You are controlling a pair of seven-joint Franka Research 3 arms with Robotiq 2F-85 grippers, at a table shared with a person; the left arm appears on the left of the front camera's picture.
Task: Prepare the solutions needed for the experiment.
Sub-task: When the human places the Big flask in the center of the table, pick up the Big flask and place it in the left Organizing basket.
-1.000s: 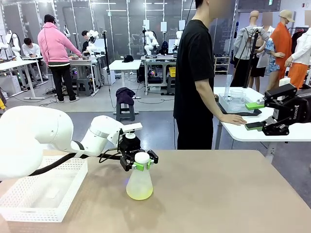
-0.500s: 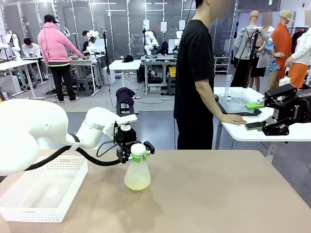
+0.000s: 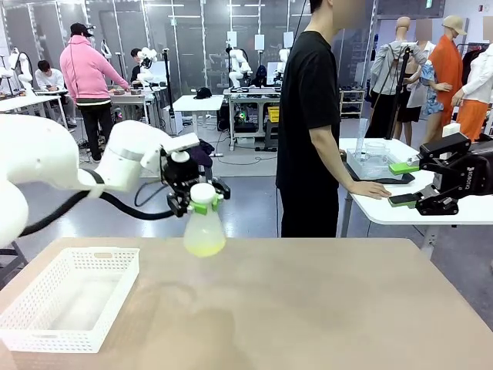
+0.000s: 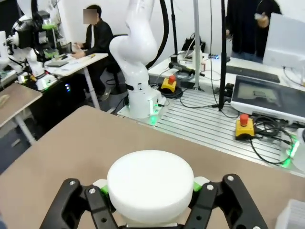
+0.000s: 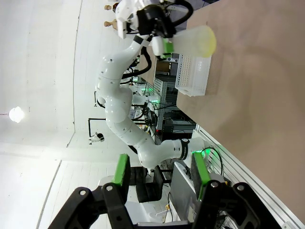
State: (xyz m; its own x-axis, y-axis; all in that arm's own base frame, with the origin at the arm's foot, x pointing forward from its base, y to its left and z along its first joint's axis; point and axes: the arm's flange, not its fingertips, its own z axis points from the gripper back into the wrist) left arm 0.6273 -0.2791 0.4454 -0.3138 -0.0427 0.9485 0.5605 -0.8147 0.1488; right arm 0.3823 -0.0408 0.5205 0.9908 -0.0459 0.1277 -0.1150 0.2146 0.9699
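A frosted conical flask (image 3: 204, 231) with a white stopper hangs in the air above the far left part of the tan table (image 3: 347, 308). A shallow layer of pale yellow solution (image 3: 205, 247) lies in its base. My left gripper (image 3: 202, 203) is shut on the flask's neck just under the stopper. In the left wrist view the stopper (image 4: 150, 183) sits between the black fingers (image 4: 71, 205). The right wrist view shows the flask (image 5: 193, 42) far off. My right gripper (image 3: 406, 183) hangs open at the right, off the table, nothing between its green pads (image 5: 123, 172).
A white mesh basket (image 3: 69, 304) stands at the table's front left. A person in black stands beyond the far edge, one hand (image 3: 371, 189) resting on a white side table (image 3: 462, 212) behind my right gripper.
My left arm has lifted the flask off the table, carrying it up and to the left. The right arm and the person have stayed put.
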